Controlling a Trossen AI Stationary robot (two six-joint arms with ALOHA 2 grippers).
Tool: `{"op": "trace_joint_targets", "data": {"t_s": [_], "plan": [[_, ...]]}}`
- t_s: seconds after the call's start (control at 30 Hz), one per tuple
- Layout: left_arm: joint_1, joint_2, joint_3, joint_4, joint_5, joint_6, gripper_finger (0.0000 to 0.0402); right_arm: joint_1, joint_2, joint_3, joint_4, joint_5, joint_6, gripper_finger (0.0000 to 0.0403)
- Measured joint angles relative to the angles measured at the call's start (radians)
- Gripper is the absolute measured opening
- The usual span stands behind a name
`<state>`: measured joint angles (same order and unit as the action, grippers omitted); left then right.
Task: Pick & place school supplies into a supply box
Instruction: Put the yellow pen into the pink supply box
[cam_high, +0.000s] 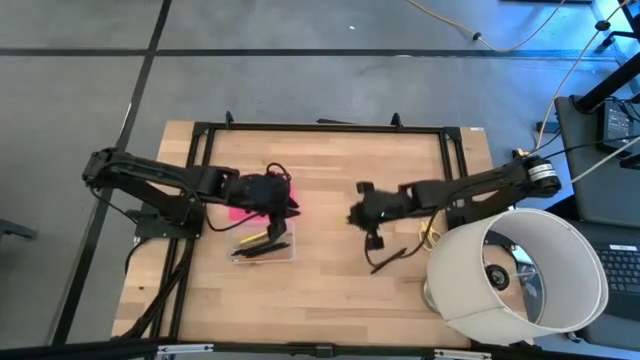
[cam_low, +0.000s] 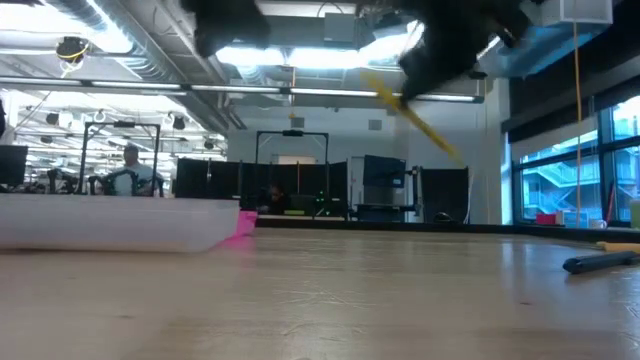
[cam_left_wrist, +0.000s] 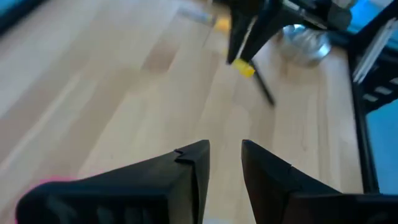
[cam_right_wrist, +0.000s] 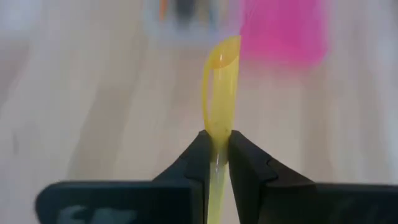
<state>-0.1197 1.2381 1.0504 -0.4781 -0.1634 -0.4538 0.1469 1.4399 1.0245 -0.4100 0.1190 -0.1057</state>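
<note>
Roughly midway, I'd say: the right gripper (cam_right_wrist: 216, 152) is clamped on a yellow pen (cam_right_wrist: 221, 93), lifted, supply box (cam_high: 264, 247) ahead of it holding several pens. Left gripper (cam_left_wrist: 224, 158) hovers beside the box, slightly parted, empty. Dark pen (cam_high: 388, 261) waits behind.

Wooden table (cam_high: 330, 290): supply box (cam_high: 263, 248), black pen (cam_high: 387, 260), white lampshade (cam_high: 520, 275).

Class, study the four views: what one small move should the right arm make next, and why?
Probably carry it across toward the supply box. The right claw is shut on a yellow item, likely a pen, lifted off the table, while the box with a pink pad next to it lies ahead, beside the left claw.
</note>
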Motion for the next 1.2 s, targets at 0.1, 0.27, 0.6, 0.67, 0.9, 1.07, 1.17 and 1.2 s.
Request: {"op": "trace_joint_targets", "data": {"t_s": [0.1, 0.27, 0.6, 0.67, 0.9, 1.07, 1.17, 1.2], "plan": [[0.012, -0.005, 0.000, 0.077, 0.000, 0.071, 0.0086, -0.022, -0.029, 0.055, 0.083, 0.000, 0.000, 0.0045], [0.027, 0.005, 0.000, 0.248, 0.000, 0.192, 0.0091, -0.030, -0.045, 0.147, 0.174, -0.002, -0.005, 0.0046], [0.070, 0.017, 0.000, 0.356, 0.013, 0.292, 0.0161, -0.030, -0.045, 0.215, 0.197, -0.005, -0.032, 0.0046], [0.081, 0.022, 0.000, 0.356, 0.047, 0.291, 0.0177, -0.030, -0.045, 0.214, 0.211, -0.005, -0.033, 0.0047], [0.096, 0.028, 0.000, 0.436, 0.134, 0.258, 0.0204, -0.030, -0.045, 0.214, 0.259, 0.017, -0.035, 0.0047], [0.095, 0.027, 0.000, 0.508, 0.139, 0.258, 0.0204, -0.030, -0.045, 0.214, 0.264, 0.027, -0.034, 0.0047], [0.094, 0.027, 0.000, 0.549, 0.167, 0.269, 0.0202, -0.030, -0.045, 0.214, 0.264, 0.028, -0.031, 0.0047], [0.094, 0.027, 0.000, 0.564, 0.178, 0.275, 0.0202, -0.030, -0.045, 0.214, 0.264, 0.029, -0.031, 0.0047]]}}
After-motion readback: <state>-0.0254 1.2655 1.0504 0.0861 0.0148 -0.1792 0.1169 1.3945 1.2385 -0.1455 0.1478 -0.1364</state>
